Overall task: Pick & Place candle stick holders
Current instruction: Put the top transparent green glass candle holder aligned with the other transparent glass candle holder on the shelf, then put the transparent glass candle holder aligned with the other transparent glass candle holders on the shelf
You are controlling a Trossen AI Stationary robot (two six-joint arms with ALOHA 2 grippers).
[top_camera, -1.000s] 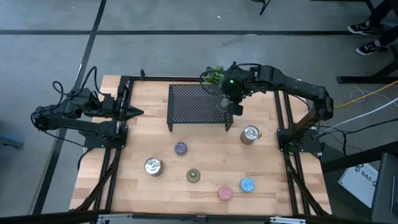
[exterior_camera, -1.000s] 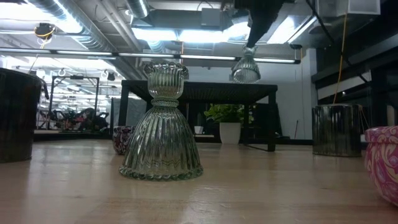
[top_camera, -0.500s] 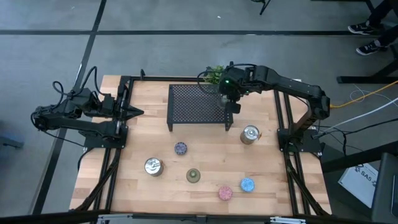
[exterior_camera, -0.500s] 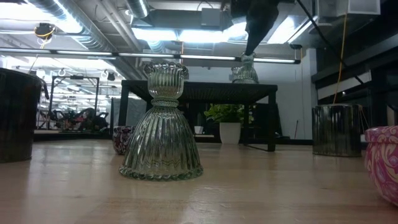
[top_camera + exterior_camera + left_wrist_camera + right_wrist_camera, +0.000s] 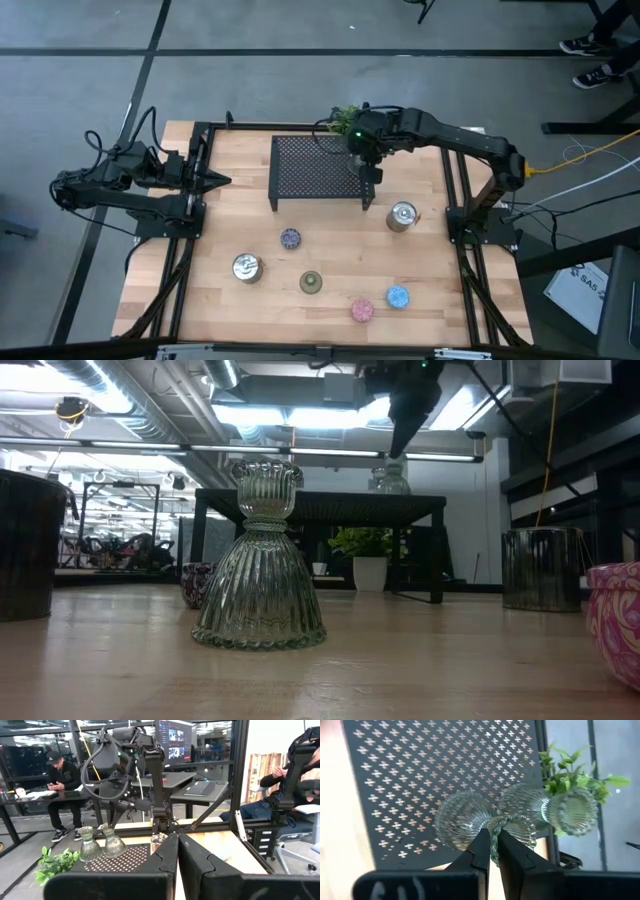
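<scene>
A workshop with ceiling lights and desks lies behind the wooden bench (image 5: 330, 250). On the bench stands a black perforated metal rack (image 5: 318, 168), with a small green plant (image 5: 345, 118) just beside its far right corner. The right tool (image 5: 491, 851) is clamped on the beaded rim of a ribbed olive-green glass candle holder (image 5: 470, 822) resting on the rack top, beside a second ribbed glass holder (image 5: 547, 810). A third glass holder (image 5: 261, 565) stands on the bench nearer the front, near two shiny silver cups (image 5: 402, 216), plus glittery blue (image 5: 398, 296), pink (image 5: 362, 310) and purple (image 5: 290, 238) ones. The left tool (image 5: 218, 181) waits at the left edge, fingers pressed together, empty.
</scene>
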